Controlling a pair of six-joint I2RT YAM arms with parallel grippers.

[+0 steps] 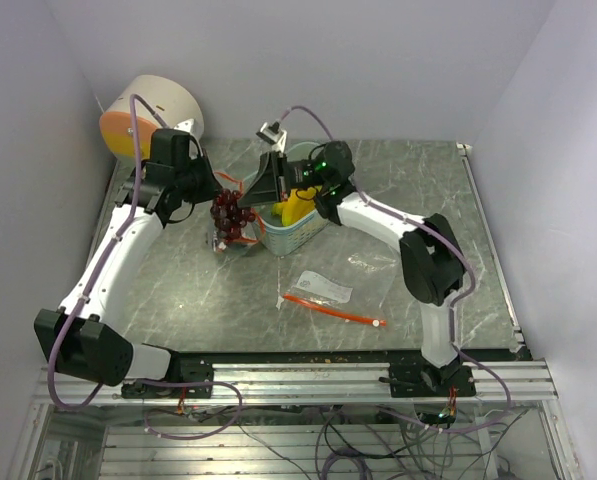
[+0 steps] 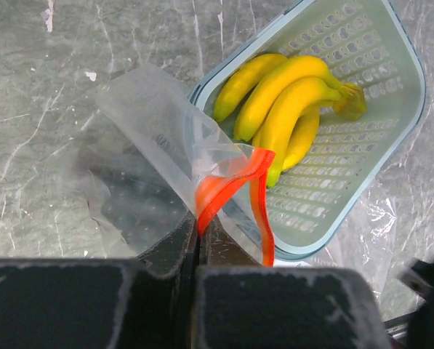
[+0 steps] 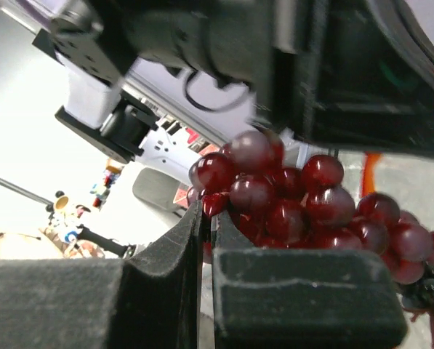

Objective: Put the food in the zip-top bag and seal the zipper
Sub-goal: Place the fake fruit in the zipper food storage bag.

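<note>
In the left wrist view my left gripper (image 2: 200, 231) is shut on the orange zipper rim (image 2: 227, 185) of the clear zip-top bag (image 2: 147, 138), holding its mouth up. A dark shape shows through the plastic. Yellow bananas (image 2: 289, 102) lie in the pale teal basket (image 2: 395, 87) just beyond. My right gripper (image 3: 207, 211) is shut on a bunch of dark red grapes (image 3: 296, 203); darker grapes (image 3: 427, 291) hang at its lower edge. From above, the grapes (image 1: 233, 215) hang between the left gripper (image 1: 216, 185) and right gripper (image 1: 250, 192), over the bag (image 1: 228, 243).
The basket (image 1: 306, 232) with bananas (image 1: 296, 207) stands right of the bag. A flat clear plastic sheet with an orange strip (image 1: 333, 308) and a white packet (image 1: 325, 288) lie nearer the front. A round tan and orange object (image 1: 153, 110) sits at the back left corner.
</note>
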